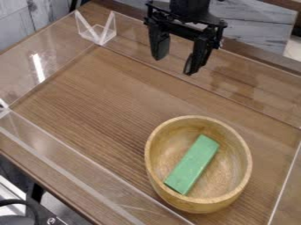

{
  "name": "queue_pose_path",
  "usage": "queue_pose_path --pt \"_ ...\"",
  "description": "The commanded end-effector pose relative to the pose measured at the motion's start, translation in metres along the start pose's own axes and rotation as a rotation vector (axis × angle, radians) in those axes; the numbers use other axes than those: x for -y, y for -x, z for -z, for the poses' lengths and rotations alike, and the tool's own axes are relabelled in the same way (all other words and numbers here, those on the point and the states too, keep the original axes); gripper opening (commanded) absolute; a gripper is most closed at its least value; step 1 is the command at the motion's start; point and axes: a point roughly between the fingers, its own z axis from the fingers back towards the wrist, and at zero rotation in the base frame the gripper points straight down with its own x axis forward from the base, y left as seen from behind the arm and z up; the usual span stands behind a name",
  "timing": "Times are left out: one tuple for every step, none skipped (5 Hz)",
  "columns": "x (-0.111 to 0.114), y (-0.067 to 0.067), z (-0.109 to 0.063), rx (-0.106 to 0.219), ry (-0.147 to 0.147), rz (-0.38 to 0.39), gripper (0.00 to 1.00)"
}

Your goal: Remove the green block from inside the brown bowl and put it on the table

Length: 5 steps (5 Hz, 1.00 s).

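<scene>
The green block lies flat inside the brown bowl, slanted from lower left to upper right. That bowl rests on the table near its front right part. My gripper hangs above the table's far side, well behind and above the bowl. Its two dark fingers are spread apart and hold nothing.
Low clear plastic walls edge the table on the front, left and right. A clear plastic piece stands at the far left corner. Bare wood lies to the left of and behind the bowl.
</scene>
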Motion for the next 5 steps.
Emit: queue_pose_path --pt "0.021 0.018 0.009 -0.009 0.005 0.031 1.0" --pt "0.072 0.056 0.042 -0.046 0.007 0.116 1.0" --pt "0.122 0.079 0.064 0.005 -0.01 0.195 1.0" --pt "0.084 0.074 0.054 0.034 -0.012 0.156 1.0" --pt "0.083 0.069 0.068 0.059 -0.004 0.169 1.0"
